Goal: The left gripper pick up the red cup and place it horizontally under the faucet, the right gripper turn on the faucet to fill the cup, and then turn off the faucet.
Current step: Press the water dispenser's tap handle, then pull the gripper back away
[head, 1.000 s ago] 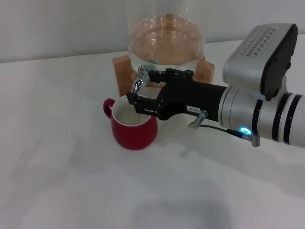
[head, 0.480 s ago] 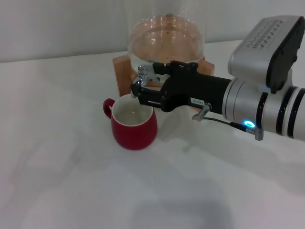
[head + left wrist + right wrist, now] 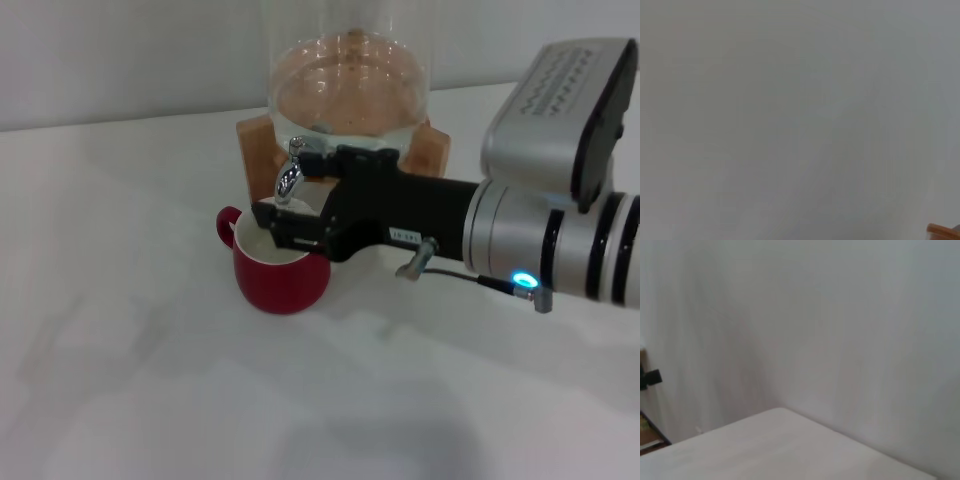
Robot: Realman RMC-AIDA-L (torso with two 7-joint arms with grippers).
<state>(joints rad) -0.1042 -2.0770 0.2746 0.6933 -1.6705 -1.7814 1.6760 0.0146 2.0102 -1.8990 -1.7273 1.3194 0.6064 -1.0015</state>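
Head view, cup: the red cup (image 3: pixel 281 270) stood upright on the tabletop (image 3: pixel 120 330) under the faucet (image 3: pixel 290 176).
Head view, right gripper (image 3: pixel 268 222): over the cup's rim beside the faucet; finger state could not be told.
Risk: the arm might knock the cup.
Left wrist view: blank wall; left gripper unseen.
Right wrist view: wall and tabletop only.

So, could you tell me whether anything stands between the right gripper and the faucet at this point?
Nothing visible does. In the head view the right gripper sits just beside and below the faucet, over the rim of the red cup, which stands upright under the spout.
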